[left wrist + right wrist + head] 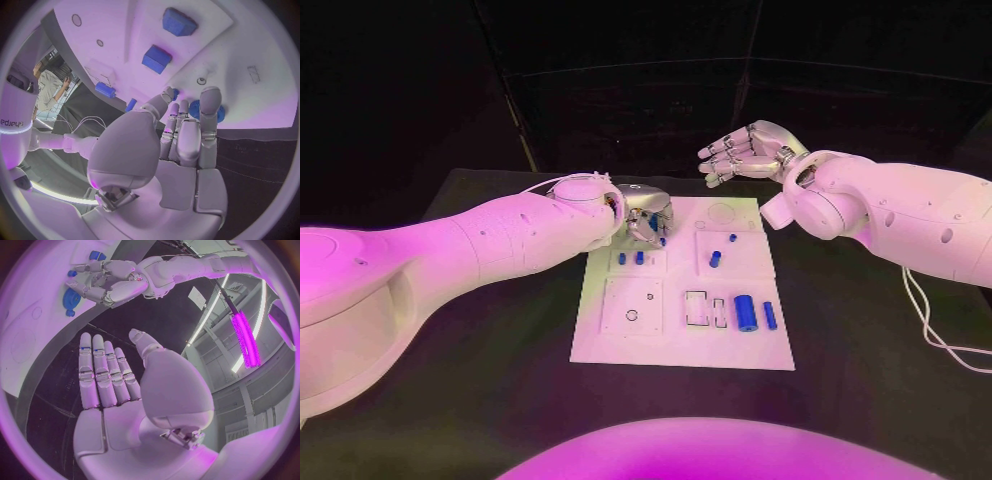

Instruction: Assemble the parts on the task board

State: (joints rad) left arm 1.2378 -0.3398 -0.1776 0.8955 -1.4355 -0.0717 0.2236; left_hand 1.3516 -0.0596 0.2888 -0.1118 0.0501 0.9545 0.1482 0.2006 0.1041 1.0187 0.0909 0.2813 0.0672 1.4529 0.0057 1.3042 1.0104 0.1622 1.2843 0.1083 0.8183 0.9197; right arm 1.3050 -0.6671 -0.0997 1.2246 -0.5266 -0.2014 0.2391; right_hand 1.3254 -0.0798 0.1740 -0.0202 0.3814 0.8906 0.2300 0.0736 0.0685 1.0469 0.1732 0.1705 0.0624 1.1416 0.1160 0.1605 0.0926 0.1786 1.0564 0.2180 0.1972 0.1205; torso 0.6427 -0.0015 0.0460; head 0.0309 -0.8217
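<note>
The white task board (682,340) lies in the middle of the black table. My left hand (643,215) hangs over its far left corner. In the left wrist view the fingertips (209,95) reach onto a round blue part (220,114) on the board; whether they grip it is hidden. The same round part (70,299) lies under that hand (109,280) in the right wrist view. My right hand (750,150) is raised beyond the board's far edge, fingers straight and empty (103,375). Small blue parts (715,259) and a bigger blue cylinder (746,312) lie on the board.
Two blue blocks (178,22) (156,57) and a short blue cylinder (105,90) sit on the board nearer than my left hand. A white cable (935,335) trails on the table at the right. Bare black table surrounds the board.
</note>
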